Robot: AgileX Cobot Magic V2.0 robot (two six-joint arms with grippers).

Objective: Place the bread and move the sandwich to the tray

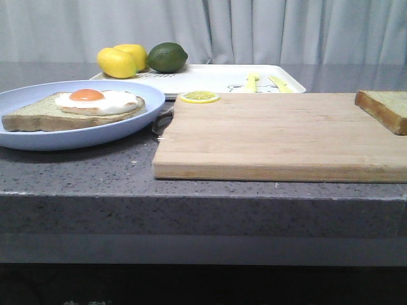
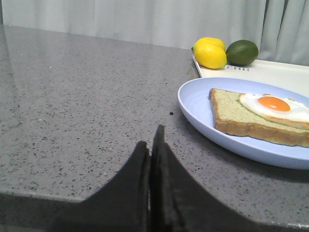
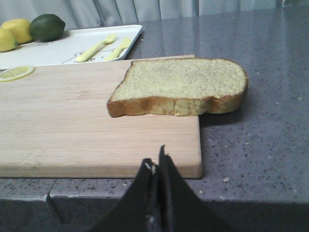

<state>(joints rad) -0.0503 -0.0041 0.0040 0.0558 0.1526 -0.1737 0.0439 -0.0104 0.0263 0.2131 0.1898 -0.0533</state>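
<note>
Cutting board (image 1: 280,136) centre; lemon slice (image 1: 199,97) on edge; lemons (image 1: 121,60), lime (image 1: 167,56) behind.

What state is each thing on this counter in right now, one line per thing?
Tan speckled bread slice: flat, overhanging wooden cutting board corner.
Pale blue round plate: holding egg-topped bread slice.
Cream rectangular tray: holding lemons, lime, cutlery.
Left end effector: shut, empty.
Right end effector: shut, empty.

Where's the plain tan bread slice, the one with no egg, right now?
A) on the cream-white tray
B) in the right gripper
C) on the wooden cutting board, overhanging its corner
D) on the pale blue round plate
C: the plain tan bread slice lies on the wooden cutting board, one end past the board's corner; the right gripper is shut, holding nothing.
</note>
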